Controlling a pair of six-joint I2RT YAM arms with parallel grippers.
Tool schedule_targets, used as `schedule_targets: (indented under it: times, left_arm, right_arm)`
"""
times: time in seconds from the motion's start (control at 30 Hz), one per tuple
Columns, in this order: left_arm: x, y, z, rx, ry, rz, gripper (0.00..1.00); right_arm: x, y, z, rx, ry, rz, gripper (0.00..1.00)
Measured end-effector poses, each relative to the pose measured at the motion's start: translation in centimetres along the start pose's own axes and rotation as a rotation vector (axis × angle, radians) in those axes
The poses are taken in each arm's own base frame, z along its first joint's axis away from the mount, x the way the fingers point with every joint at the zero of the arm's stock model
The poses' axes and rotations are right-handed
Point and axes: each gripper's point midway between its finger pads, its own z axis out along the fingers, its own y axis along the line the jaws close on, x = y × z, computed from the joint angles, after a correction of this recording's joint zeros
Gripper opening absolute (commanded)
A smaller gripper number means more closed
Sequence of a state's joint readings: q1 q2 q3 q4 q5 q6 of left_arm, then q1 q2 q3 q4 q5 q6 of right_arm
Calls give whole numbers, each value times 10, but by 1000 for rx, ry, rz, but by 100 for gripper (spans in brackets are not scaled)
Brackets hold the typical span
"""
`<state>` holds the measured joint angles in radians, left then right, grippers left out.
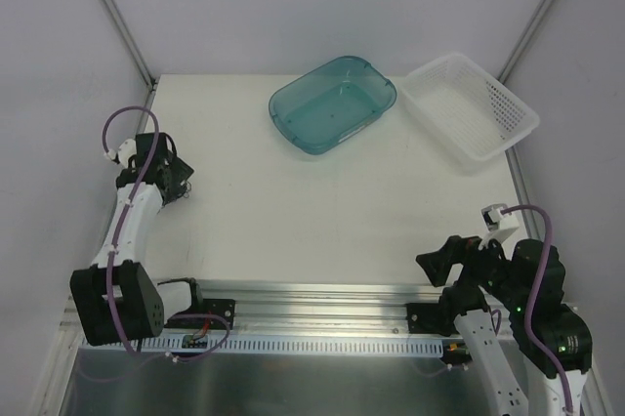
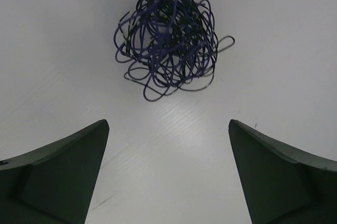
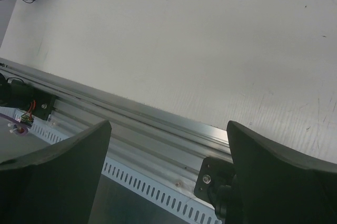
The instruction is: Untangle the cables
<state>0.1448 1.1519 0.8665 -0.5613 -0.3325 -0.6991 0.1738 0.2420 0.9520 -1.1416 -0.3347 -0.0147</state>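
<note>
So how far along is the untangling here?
Done: nothing visible; the cables sit as one tight knot on the table. In hand: the left gripper hovers open just short of the knot, touching nothing; the right gripper, also open, is over the rail at the near edge, far from it. Left: gripping the knot and pulling every strand apart.
</note>
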Motion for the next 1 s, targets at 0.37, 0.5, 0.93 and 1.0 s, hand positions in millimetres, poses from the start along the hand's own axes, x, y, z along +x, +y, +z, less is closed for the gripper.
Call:
schedule_targets:
  times: [0.37,0.5,0.93,1.0]
  left_arm:
    - [-10,7,91,-132,126,-49,93]
    - [12,1,105,-110,217,-34,60]
    - [106,-93,47,211,348,269,0]
    - [128,-106,22,291,360,335,0]
  right_arm:
    - [1,4,-3,-25,-15,-19,97]
    - [2,5,-2,-33,-11,-20,97]
    - [22,3,53,-112,129,116,98]
    - [21,2,61,-114,143,142,98]
